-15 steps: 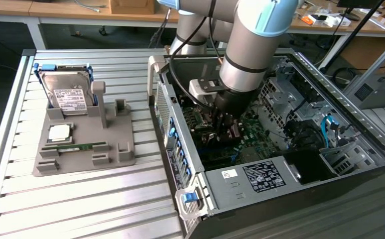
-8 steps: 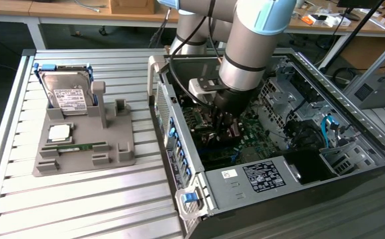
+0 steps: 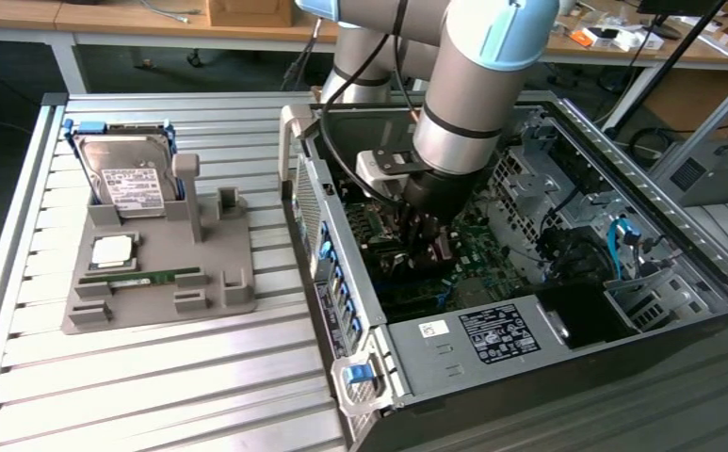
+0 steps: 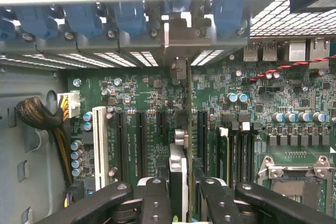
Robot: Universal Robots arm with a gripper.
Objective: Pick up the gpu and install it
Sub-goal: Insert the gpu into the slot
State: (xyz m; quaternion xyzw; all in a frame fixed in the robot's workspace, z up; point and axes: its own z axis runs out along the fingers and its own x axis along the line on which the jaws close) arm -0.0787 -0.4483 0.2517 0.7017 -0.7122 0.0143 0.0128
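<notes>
Wrist view had the gpu (image 4: pixel 178 174) seen edge-on at the lower centre of the frame, clamped between the two black fingers (image 4: pixel 157 198) of the gripper (image 4: pixel 181 203), which stood part-closed on the card and on nothing else. The card's long axis ran away from the claw toward the silver bracket (image 4: pixel 178 69) at the case's rear wall, so that the card hung directly below the claw, in line with the dark expansion slots (image 4: pixel 142 135) on the green motherboard (image 4: pixel 262 103). Whether its lower edge had entered a slot could not be told.

In the exterior view, the single arm (image 3: pixel 477 85) reached down from the top centre into the open computer case (image 3: pixel 665 217) on the frame's right, its gripper (image 3: pixel 427 240) low among the boards.

Counted: one gpu, one gripper, one arm. On the grey fixture (image 3: pixel 150 282) at the exterior view's left stood one hard drive (image 3: pixel 131 184), one square chip (image 3: pixel 112 250) and one narrow memory stick (image 3: pixel 137 281), all well apart from the claw.
</notes>
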